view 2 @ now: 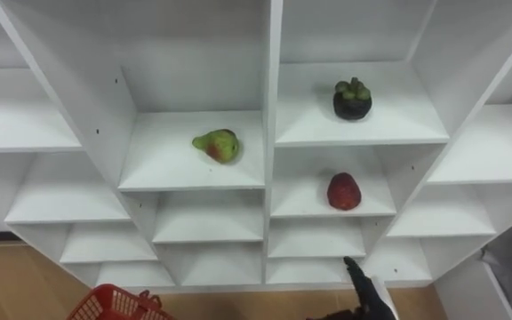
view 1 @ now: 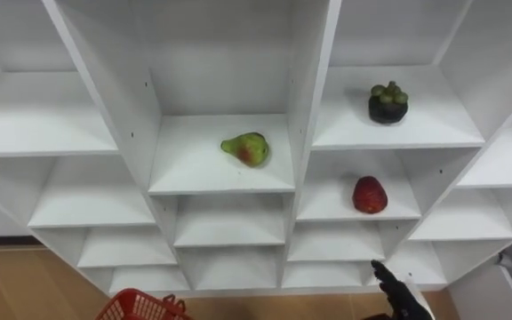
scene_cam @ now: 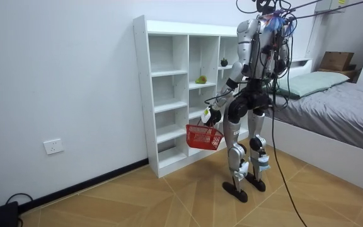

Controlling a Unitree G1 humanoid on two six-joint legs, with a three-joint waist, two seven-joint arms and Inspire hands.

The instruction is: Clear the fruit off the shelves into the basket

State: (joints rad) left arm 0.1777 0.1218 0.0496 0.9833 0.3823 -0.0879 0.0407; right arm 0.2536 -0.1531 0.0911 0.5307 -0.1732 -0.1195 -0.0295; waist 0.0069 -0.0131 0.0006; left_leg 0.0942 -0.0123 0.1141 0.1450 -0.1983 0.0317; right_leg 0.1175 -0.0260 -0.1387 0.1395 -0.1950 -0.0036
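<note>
Three fruits lie in the white closet. A green pear with a red blush rests on the middle shelf, a dark mangosteen on the shelf up to its right, and a red fruit one shelf below that. My right hand rises at the lower right with fingers straight, below the red fruit and apart from it. A red basket shows at the lower left. In the room view the basket hangs from my left hand, fingers curled on its handle. I stand facing the closet.
The closet's other compartments hold nothing. A bed stands behind me at the room view's right. Wooden floor stretches around my feet.
</note>
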